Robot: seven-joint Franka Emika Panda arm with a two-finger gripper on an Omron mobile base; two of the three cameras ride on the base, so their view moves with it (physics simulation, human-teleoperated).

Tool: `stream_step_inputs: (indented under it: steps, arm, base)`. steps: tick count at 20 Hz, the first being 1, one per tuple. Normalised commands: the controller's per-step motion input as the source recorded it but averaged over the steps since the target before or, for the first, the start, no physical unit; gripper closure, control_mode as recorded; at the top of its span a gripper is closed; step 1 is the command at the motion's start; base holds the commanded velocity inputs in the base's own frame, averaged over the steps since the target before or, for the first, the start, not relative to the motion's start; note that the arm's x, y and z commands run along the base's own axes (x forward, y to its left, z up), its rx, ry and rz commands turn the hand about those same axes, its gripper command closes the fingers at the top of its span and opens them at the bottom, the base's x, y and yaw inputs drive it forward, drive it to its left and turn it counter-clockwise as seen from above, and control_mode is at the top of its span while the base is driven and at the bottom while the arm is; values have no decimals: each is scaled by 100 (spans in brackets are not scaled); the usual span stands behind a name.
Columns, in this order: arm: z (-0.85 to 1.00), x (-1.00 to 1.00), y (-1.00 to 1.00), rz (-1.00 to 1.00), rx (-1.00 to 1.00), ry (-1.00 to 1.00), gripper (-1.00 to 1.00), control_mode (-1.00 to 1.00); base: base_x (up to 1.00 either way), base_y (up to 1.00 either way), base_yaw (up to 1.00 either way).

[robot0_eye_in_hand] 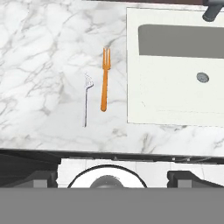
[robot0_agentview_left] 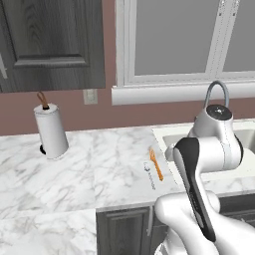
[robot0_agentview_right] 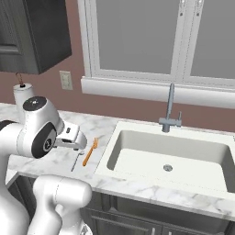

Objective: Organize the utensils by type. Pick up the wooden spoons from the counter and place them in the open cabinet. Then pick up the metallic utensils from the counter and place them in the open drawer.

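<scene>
- the gripper (robot0_eye_in_hand: 112, 177) hangs high above the counter (robot0_eye_in_hand: 48, 52), its two dark fingertips (robot0_eye_in_hand: 43, 177) spread wide with nothing between them.
- an orange-handled fork (robot0_eye_in_hand: 104, 80) lies flat on the marble, just beside the left rim of the sink (robot0_eye_in_hand: 175, 105) (tines pointing toward the back wall).
- a silver-white fork (robot0_eye_in_hand: 86, 98) lies just beside it on the side away from the sink, roughly parallel, not touching.
- a paper towel roll (robot0_agentview_left: 50, 130) stands upright well to the left, near the wall.
- a faucet (robot0_agentview_right: 170, 110) rises behind the sink.
</scene>
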Motion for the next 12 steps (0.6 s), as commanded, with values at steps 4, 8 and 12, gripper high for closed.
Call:
stream_step_inputs:
  steps: [4,8,12]
  arm:
    - [0,0,0,0,0,0,-100,100]
    - [0,0,0,0,0,0,-100,100]
    - [0,0,0,0,0,0,-100,100]
  base:
    - [0,0,0]
    - [0,0,0]
    - [0,0,0]
